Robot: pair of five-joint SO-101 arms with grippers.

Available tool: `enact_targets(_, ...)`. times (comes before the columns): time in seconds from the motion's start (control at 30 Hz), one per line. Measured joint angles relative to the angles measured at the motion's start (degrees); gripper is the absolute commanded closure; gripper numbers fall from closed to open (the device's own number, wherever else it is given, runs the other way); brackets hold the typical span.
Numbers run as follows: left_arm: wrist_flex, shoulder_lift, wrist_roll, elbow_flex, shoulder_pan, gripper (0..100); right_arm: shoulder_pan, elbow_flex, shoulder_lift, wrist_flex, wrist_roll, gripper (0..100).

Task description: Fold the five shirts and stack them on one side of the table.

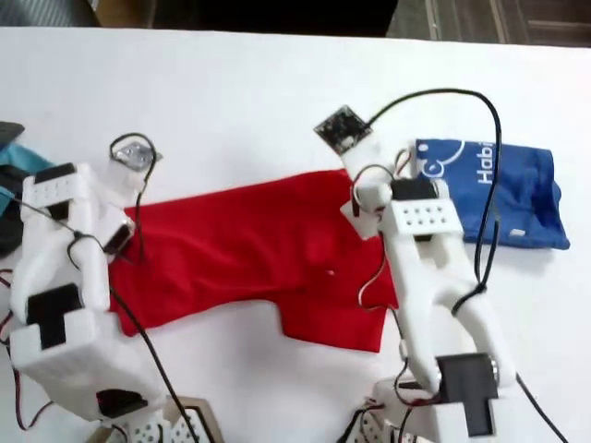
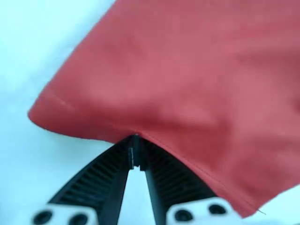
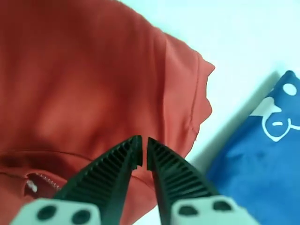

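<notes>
A red shirt [image 1: 249,249] lies spread across the middle of the white table [image 1: 231,92]. At the shirt's left edge my left gripper [image 1: 122,235] is shut, and the left wrist view shows the red shirt [image 2: 187,70] draped over the closed fingertips [image 2: 135,157]. My right gripper [image 1: 358,201] sits at the shirt's upper right corner. In the right wrist view its fingers [image 3: 123,161] are slightly open over the red shirt [image 3: 84,79]. A folded blue shirt [image 1: 503,189] lies just right of that gripper, and its corner [image 3: 262,154] is close by.
Dark and teal cloth [image 1: 13,161] lies at the table's left edge behind the left arm. Black cables [image 1: 480,157] loop from the right arm over the blue shirt. Bare table stretches along the far side.
</notes>
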Motion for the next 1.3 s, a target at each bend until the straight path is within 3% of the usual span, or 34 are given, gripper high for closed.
enact_targets(0.33,-0.1,12.7,4.0,-16.5,0.0,97,0.0,-0.9,6.3,-1.4,0.0,97.8)
enact_targets(0.57,6.0,23.1,8.0,-31.2,-0.1,97,0.0,-1.0,9.1,-1.9,0.0,97.8)
enact_targets(0.77,15.7,25.2,8.4,-41.6,0.0,81,0.0,-1.1,9.1,-1.9,0.0,97.8)
enact_targets(0.93,20.6,25.2,8.4,-46.6,0.8,86,0.0,-1.1,9.1,-2.1,0.0,97.8)
enact_targets(1.3,20.9,25.6,8.4,-46.9,1.5,97,0.0,-1.1,9.1,-2.1,0.0,97.8)
